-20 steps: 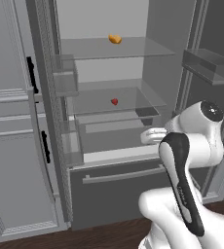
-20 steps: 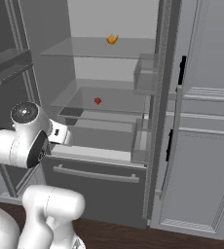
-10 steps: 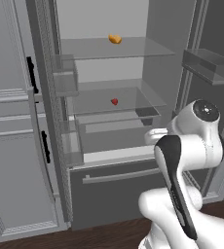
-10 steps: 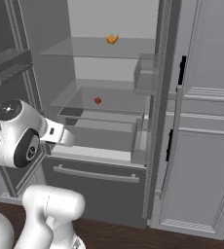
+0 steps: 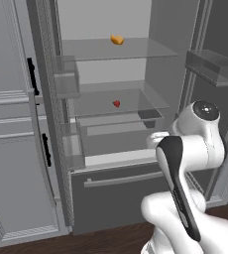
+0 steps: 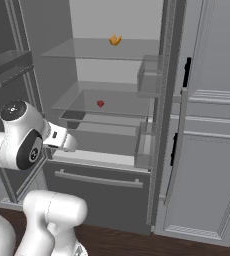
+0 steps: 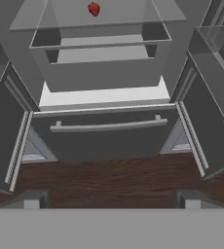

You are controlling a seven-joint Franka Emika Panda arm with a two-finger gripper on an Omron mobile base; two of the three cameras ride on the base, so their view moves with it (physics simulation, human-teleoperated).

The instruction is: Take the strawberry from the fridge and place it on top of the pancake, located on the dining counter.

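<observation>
The fridge stands open in front of me, both doors swung wide. The strawberry, a tiny red berry, lies on the middle glass shelf; in the hand view the strawberry sits at the top edge. My gripper is open and holds nothing. It hangs low in front of the bottom drawer, well short of the berry and below it. The pancake and the dining counter are out of view.
An orange-brown lump lies on the top shelf. Door bins jut out on the open doors at both sides. Light grey cabinets flank the fridge. Dark wood floor lies below.
The arm's upper joint has drifted slightly sideways and the hand has hardly shifted. The strawberry stays where it was and the gripper is still open.
</observation>
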